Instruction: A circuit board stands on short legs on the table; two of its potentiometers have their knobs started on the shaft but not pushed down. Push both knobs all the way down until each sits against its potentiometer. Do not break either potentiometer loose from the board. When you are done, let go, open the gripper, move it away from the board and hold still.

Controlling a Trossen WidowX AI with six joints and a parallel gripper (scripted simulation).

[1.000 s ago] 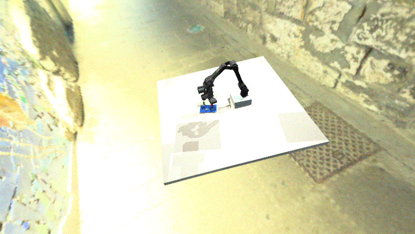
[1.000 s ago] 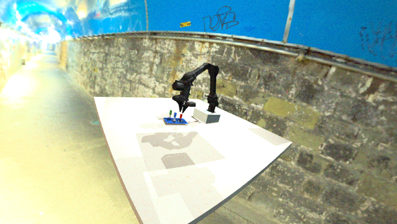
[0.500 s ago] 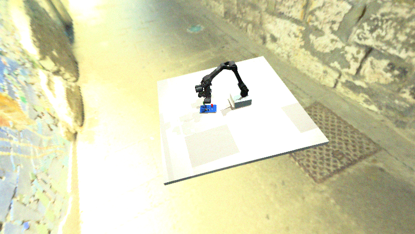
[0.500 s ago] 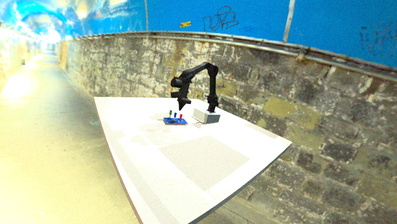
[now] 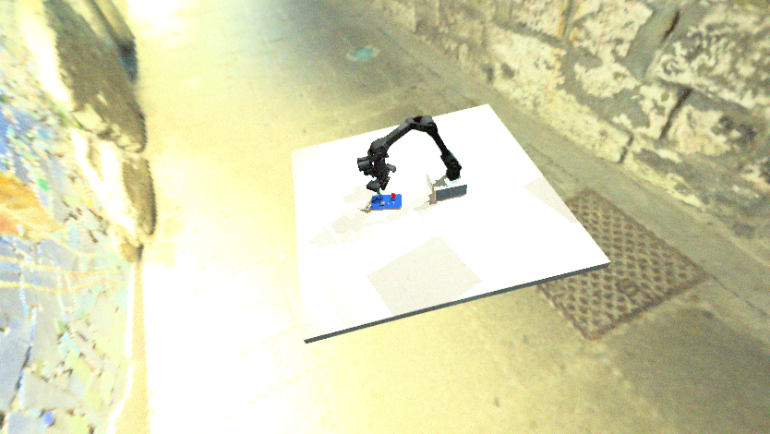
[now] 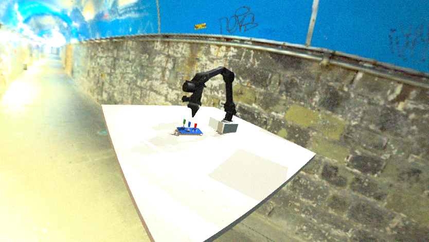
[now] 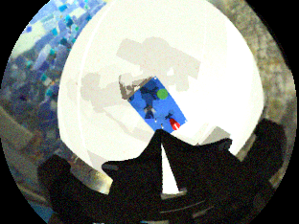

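A small blue circuit board (image 5: 387, 203) (image 6: 190, 130) (image 7: 156, 108) stands on the white table (image 5: 485, 242) (image 6: 180, 186). In the exterior view three knobs rise from it: a green knob (image 6: 183, 120) (image 7: 163, 93), a blue knob (image 6: 189, 123) and a red knob (image 6: 195, 125) (image 5: 393, 195) (image 7: 174, 123). My gripper (image 5: 375, 186) (image 6: 193, 114) (image 7: 159, 131) is shut and empty. It points down and hangs a short way above the board, over the blue and red knobs, touching none of them. How far down each knob sits is too small to tell.
The arm's base sits on a grey-white block (image 5: 450, 191) (image 6: 227, 126) just right of the board. The table ends in open edges on all sides, with a stone wall behind.
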